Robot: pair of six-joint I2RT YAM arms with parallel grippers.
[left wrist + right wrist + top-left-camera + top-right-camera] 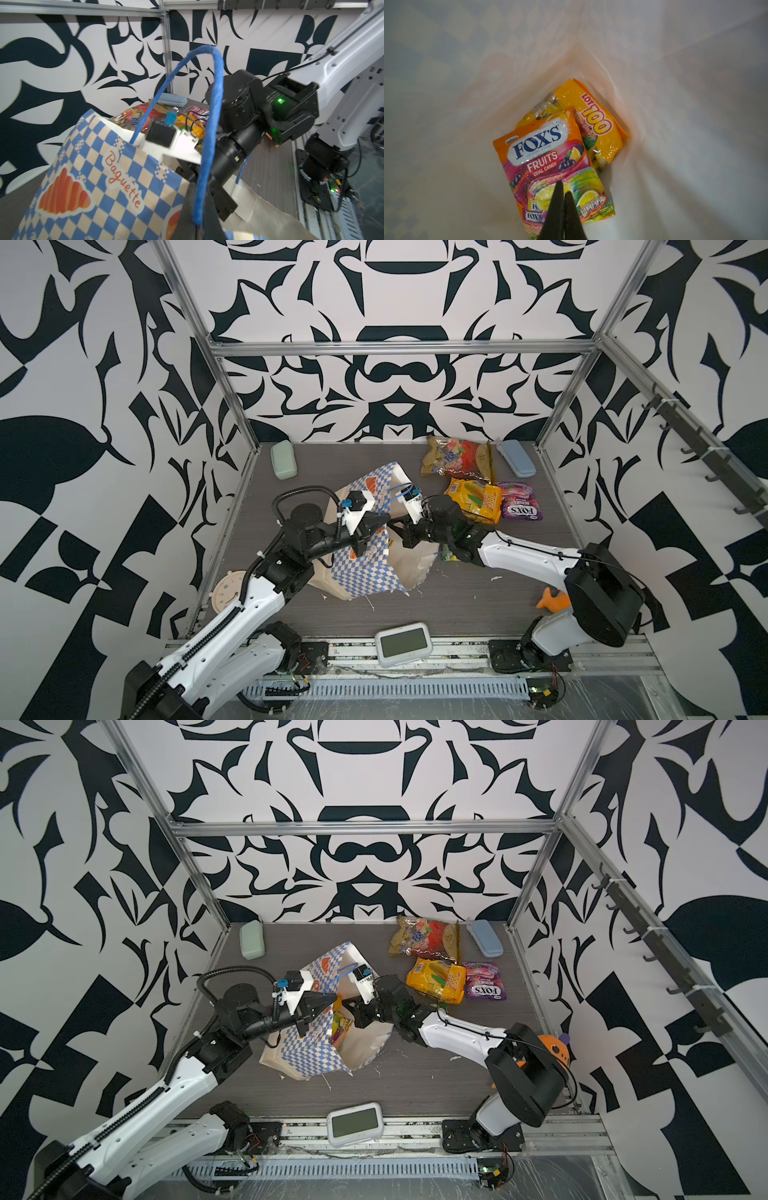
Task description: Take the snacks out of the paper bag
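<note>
Grippers both closed: right gripper (563, 188) deep in paper bag (365, 572) w/ tips over orange FOX'S packet (542, 149) (yellow packet (600, 124) under it); left gripper (381, 519) clamps bag rim; 4 more packets (473, 499) out on table (457, 605)

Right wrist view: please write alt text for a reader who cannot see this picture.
Looking into the white inside of the paper bag, the closed black right claw points at an orange-pink FOX'S packet. That packet lies partly on a yellow-orange packet at the bottom.
</note>
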